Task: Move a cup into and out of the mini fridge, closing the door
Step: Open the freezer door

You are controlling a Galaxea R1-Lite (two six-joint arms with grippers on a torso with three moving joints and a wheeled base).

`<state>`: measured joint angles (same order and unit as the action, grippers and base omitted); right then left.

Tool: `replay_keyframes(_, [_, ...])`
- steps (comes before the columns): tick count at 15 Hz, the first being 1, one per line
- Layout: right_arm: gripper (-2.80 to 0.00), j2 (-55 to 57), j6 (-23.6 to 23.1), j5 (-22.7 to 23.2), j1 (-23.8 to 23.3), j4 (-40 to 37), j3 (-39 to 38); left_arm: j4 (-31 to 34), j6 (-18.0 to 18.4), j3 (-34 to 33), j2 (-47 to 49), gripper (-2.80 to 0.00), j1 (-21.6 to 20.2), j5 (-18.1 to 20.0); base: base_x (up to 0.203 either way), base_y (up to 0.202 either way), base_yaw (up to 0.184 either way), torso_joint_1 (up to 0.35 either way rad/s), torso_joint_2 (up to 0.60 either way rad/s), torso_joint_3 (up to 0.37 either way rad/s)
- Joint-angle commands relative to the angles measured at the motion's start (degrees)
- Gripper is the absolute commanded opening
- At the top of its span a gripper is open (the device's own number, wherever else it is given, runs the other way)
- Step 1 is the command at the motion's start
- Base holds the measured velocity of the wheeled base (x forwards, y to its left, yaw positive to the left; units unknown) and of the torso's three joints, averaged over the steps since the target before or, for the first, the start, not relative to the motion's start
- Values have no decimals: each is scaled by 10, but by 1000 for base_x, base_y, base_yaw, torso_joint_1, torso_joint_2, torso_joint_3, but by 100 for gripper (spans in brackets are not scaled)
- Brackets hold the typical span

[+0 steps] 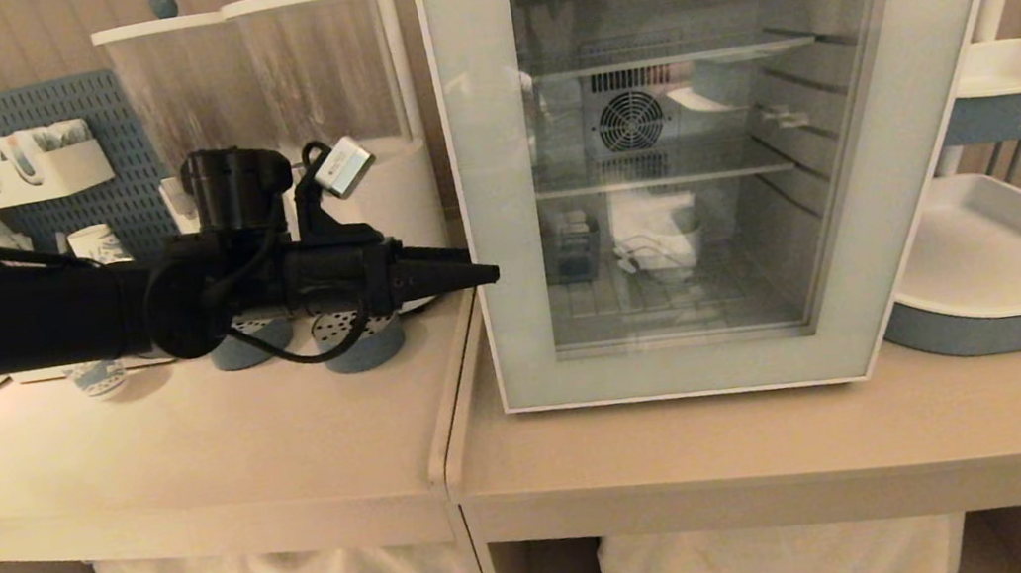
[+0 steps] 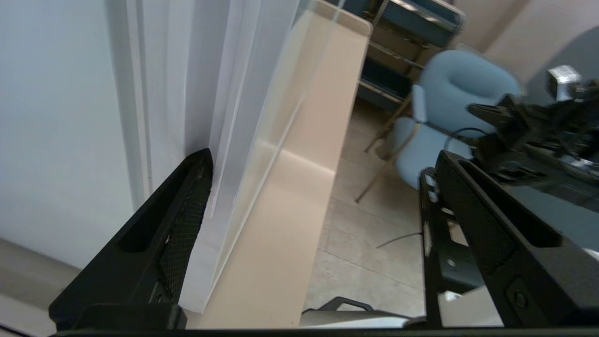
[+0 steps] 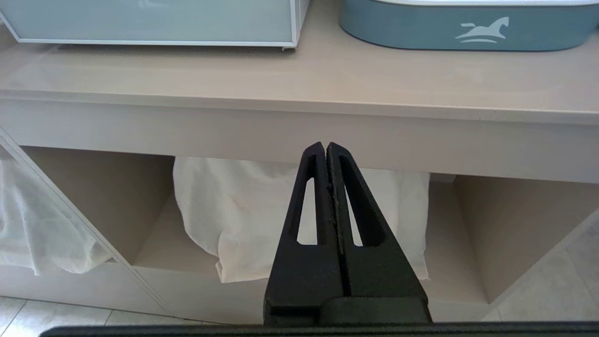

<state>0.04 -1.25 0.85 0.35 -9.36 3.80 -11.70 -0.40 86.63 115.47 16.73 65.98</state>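
The mini fridge (image 2: 56, 117) stands on the counter with its glass door (image 1: 495, 179) closed or nearly so. Through the glass, the white cup (image 1: 662, 227) sits on the lower wire shelf. My left gripper (image 1: 487, 274) reaches in level from the left, at the door's left edge about mid-height. In the left wrist view that gripper (image 2: 324, 156) is wide open and holds nothing. One finger (image 2: 187, 210) lies against the seam between the fridge's side and the door's edge (image 2: 243, 140). My right gripper (image 3: 326, 146) is shut and empty, low in front of the counter's edge.
Two clear-topped drink dispensers (image 1: 263, 91) and printed paper cups (image 1: 97, 243) stand on the left counter behind my left arm. Blue-and-white trays (image 1: 1009, 276) sit right of the fridge. White cloth bags (image 3: 243, 220) fill the cubbies below. A blue chair (image 2: 449, 93) stands on the floor.
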Motion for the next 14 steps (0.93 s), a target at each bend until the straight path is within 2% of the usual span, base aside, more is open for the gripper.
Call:
replay_keyframes(1, [-280, 0, 0, 0, 0, 0, 0, -2, 0, -2, 5, 0, 7, -3, 0, 0, 0, 0, 0, 0])
replay_keyframes(7, [-280, 0, -1, 0, 0, -1, 0, -2, -7, -26, -11, 0, 20, -2, 0, 0, 0, 0, 0, 0])
replay_keyframes(14, [-280, 0, 0, 0, 0, -1, 0, -2, -1, -114, -107, 0, 34, -1, 0, 0, 0, 0, 0, 0])
